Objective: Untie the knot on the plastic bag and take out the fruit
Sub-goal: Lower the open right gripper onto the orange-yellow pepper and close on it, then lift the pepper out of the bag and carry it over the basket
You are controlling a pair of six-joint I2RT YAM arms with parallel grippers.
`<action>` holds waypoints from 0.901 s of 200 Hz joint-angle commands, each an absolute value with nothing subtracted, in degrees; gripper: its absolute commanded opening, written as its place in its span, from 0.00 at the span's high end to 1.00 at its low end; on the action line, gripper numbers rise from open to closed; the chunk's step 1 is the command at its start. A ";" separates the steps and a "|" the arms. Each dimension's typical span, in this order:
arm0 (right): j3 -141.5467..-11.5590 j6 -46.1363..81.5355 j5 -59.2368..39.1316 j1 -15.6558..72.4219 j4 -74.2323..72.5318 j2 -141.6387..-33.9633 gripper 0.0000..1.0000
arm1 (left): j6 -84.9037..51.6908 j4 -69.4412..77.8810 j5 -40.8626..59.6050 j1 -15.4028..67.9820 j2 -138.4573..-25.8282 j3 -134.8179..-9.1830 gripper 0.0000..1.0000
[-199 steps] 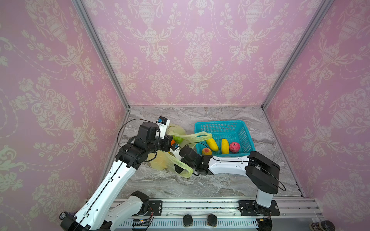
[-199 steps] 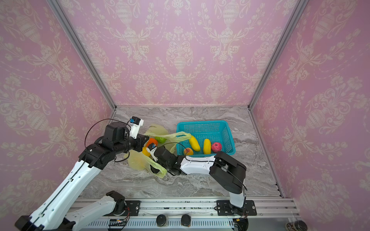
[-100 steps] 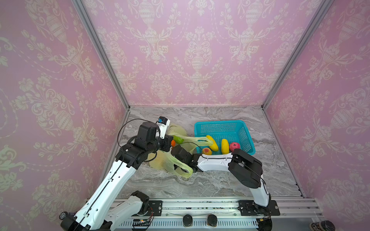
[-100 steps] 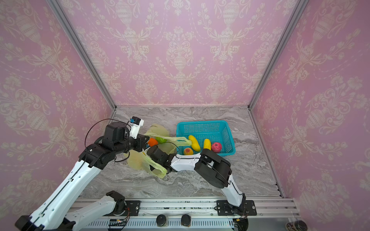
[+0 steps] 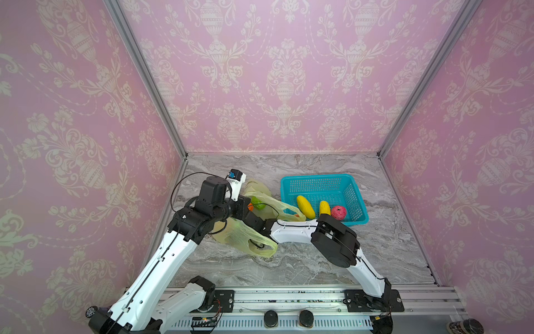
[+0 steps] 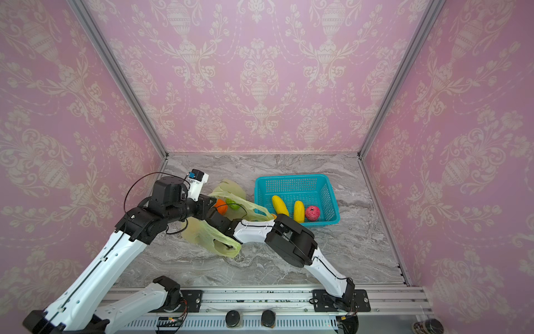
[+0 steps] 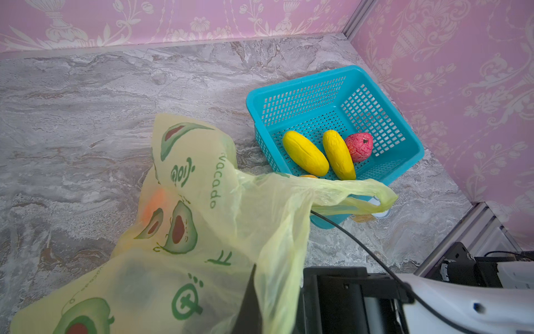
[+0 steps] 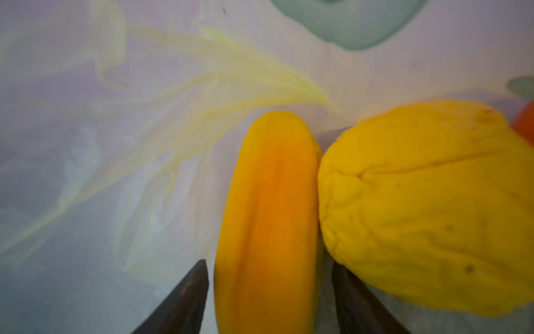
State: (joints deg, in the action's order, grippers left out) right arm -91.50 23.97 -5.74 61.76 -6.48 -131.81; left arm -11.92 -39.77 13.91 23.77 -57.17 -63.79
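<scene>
- The knot looks done with: I see no tie, the handle loops (image 5: 261, 245) hang loose, and the plastic bag (image 7: 202, 231) sits open just beside the teal basket (image 5: 318, 180).
- Four fruit are out, in the basket: two long yellow ones (image 5: 305, 206), a pink-red one (image 5: 338, 212) and a round peach-coloured one.
- Not out yet: a green one (image 5: 258, 201), an orange (image 6: 221, 206), a long yellow fruit (image 8: 268, 188) and a round yellow one (image 8: 419, 202) touching it.
- My left gripper (image 5: 246, 206) is clenched on the bag's rim, holding the mouth up.
- My right gripper (image 8: 268, 292) is inside the bag with its jaws straddling the long fruit. I can't tell if they're biting.
- In the way, I reckon: film all round, and that round one crowding the grab.
</scene>
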 commanded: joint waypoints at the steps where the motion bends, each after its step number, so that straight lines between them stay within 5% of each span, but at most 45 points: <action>1: -93.60 24.86 -5.62 62.05 -2.94 -133.43 0.41 | -12.99 -38.67 15.26 23.37 -57.52 -63.28 1.00; 68: -79.41 24.89 -4.78 62.05 -8.27 -118.50 0.72 | -12.66 -40.68 8.82 23.07 -58.35 -63.73 1.00; 180: -44.14 21.94 1.70 62.05 -12.68 -80.37 0.82 | -12.74 -41.31 7.99 22.50 -59.28 -63.99 1.00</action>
